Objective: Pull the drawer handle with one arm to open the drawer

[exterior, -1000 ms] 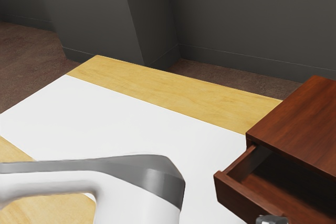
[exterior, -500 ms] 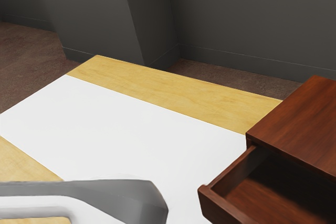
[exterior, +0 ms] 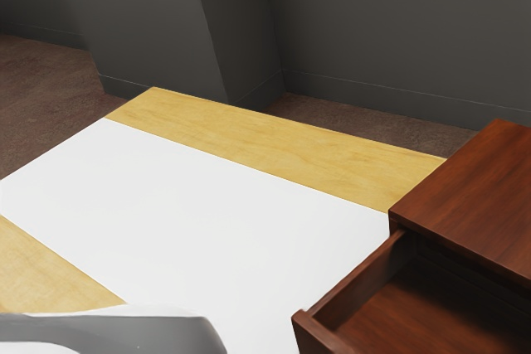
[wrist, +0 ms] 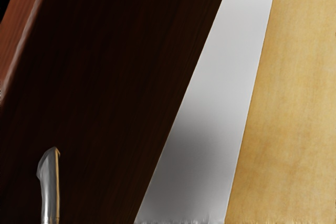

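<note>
Exterior view: dark red-brown wooden drawer stands open. Wrist view: its silver metal handle; my pincer's state I cannot tell.

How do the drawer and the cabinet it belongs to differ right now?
The drawer is an open-topped box showing a hollow inside; the cabinet shows a flat, closed top. The drawer juts out toward the exterior view's lower left, beneath the cabinet's top. Both are the same dark reddish wood.
</note>
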